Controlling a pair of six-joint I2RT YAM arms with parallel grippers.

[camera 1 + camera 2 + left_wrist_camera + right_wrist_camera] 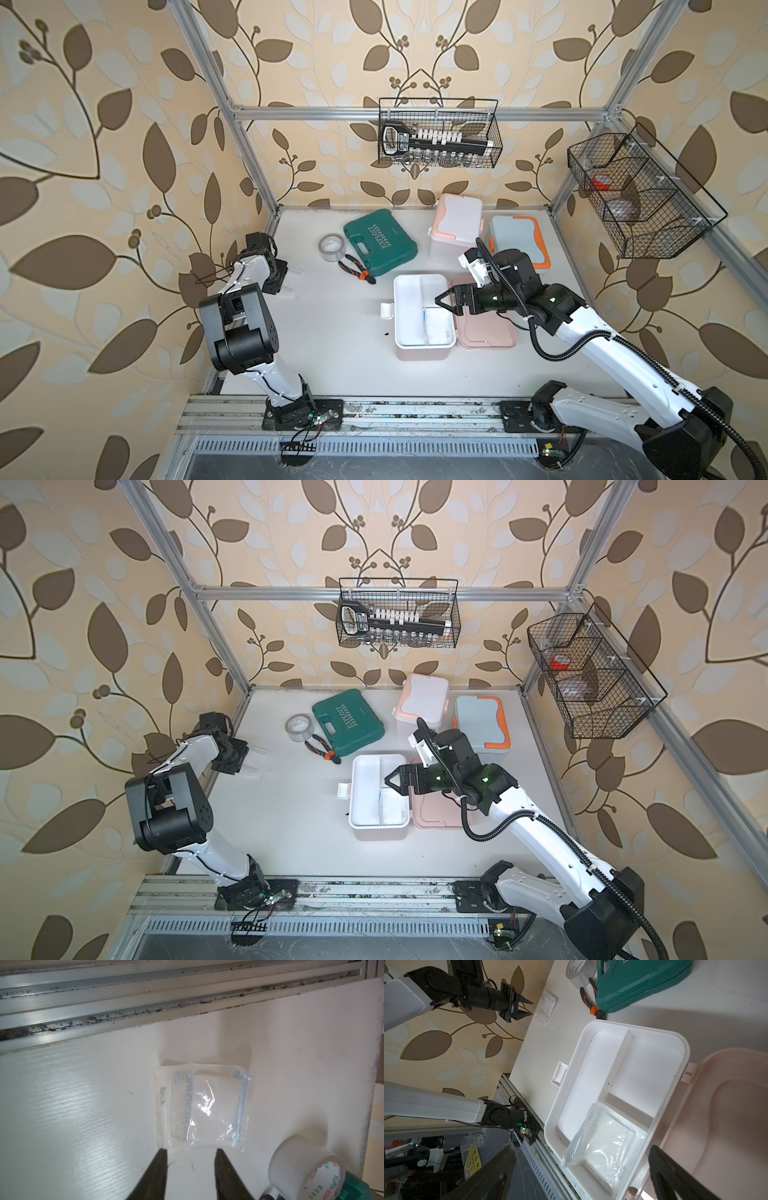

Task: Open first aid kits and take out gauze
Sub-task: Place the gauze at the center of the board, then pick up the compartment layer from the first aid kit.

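Gauze packet [202,1108], clear plastic with a white pad inside, lies flat on the white table [332,332] close to its left edge, just beyond the tips of the left claw [190,1151]. That claw's two dark fingers stand apart with nothing between them, pointing at the packet's near edge.

A second gauze packet [604,1147] sits inside the pink first aid kit [424,276], which is open at the middle of the table, its lid [486,332] folded flat to the right. The packet fills the tray compartment nearest the robot on the lid side, one edge riding up against the long divider; the other compartments look bare. The right claw [442,303] hovers over that tray from the lid side, its fingers spread wide and gripping nothing.

Behind the open kit, the white kit with peach trim [457,216] and the blue kit with orange trim [515,237] stand side by side with their lids down, the blue one partly hidden by the right arm. To their left lie a green case [380,243], a roll of tape [331,247] and orange-handled pliers [357,270] touching the case's front edge.
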